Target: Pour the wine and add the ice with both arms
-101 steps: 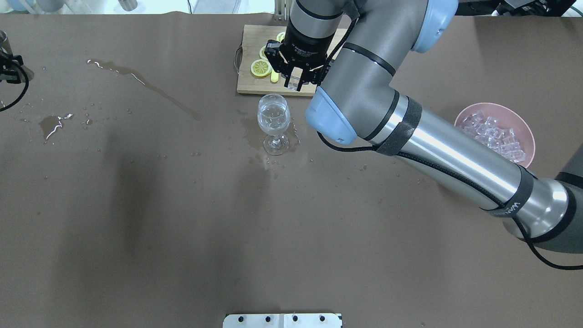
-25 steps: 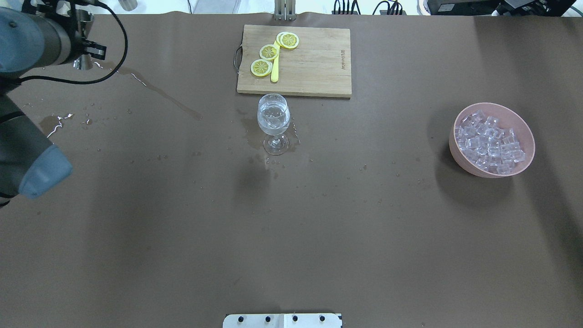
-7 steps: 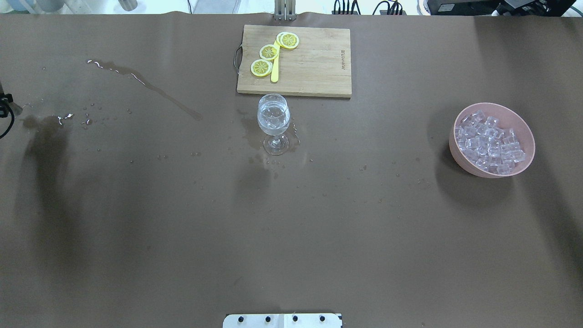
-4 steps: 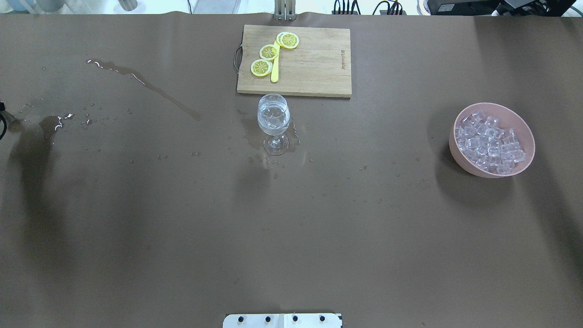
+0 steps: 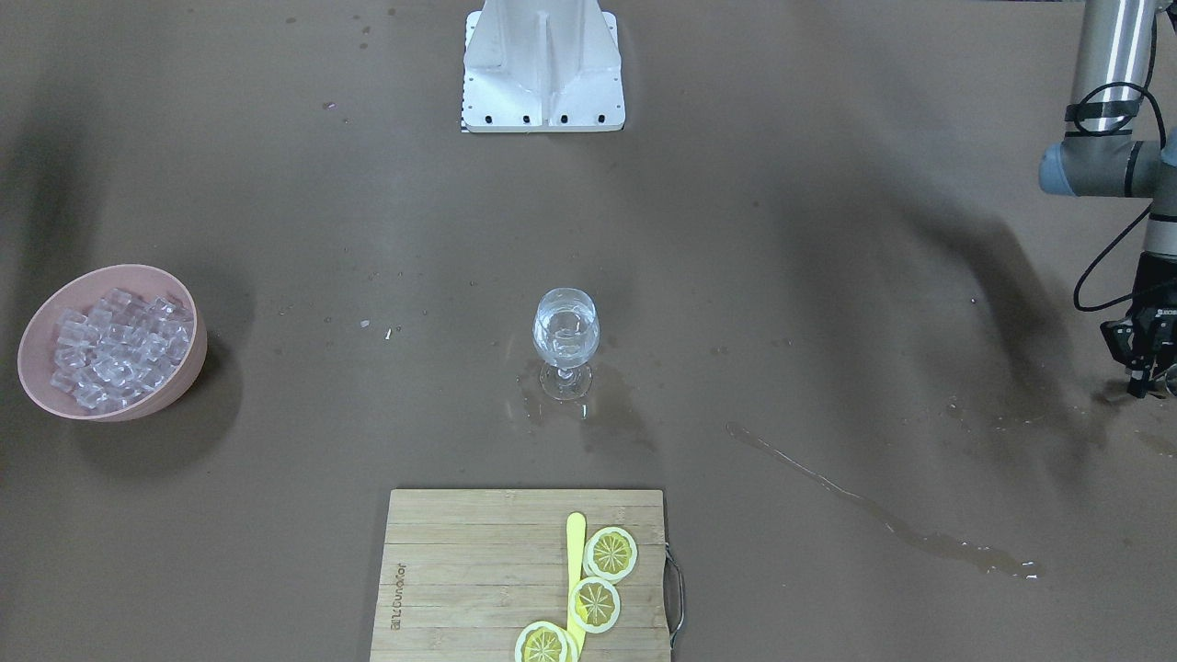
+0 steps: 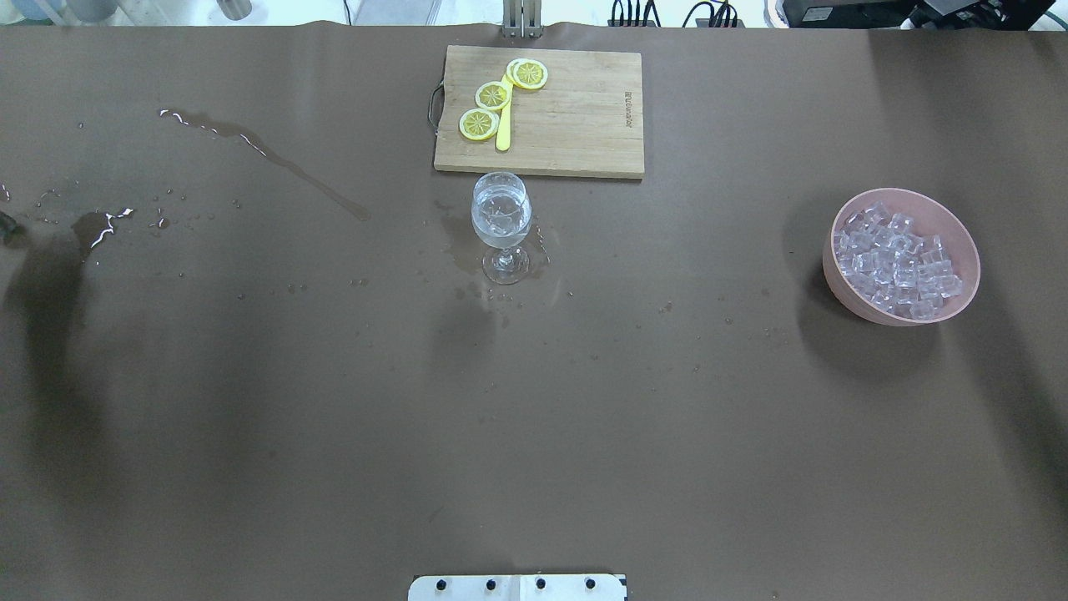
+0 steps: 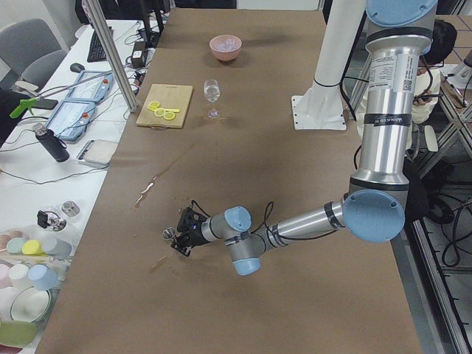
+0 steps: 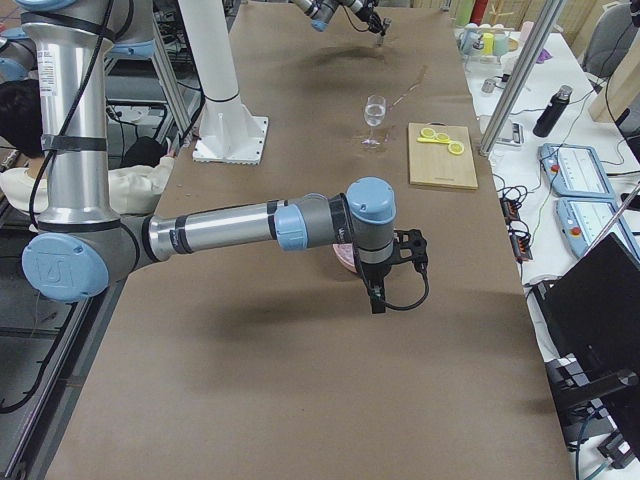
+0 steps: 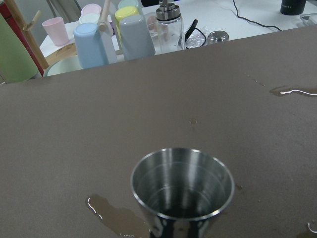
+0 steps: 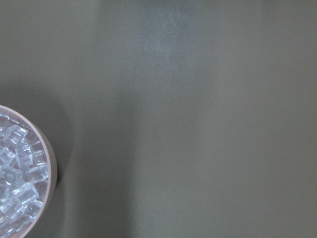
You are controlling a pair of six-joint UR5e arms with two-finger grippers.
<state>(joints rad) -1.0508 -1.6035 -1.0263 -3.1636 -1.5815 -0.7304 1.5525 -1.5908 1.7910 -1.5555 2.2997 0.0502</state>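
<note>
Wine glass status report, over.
Left gripper at shiny steel cup, grip unclear; right gripper unclear. Clear stemmed wine glass holds wine. Wet patch around its foot.

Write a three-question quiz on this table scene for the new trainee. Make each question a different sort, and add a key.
1. Multiple choice: what fills the pink bowl?
A. grapes
B. ice cubes
C. coins

2. Count: how many lemon slices lie on the cutting board?

3. True or false: the wine glass stands on top of the cutting board.

Key:
1. B.
2. Three.
3. False. It stands on the table, just off the board's edge.
</note>
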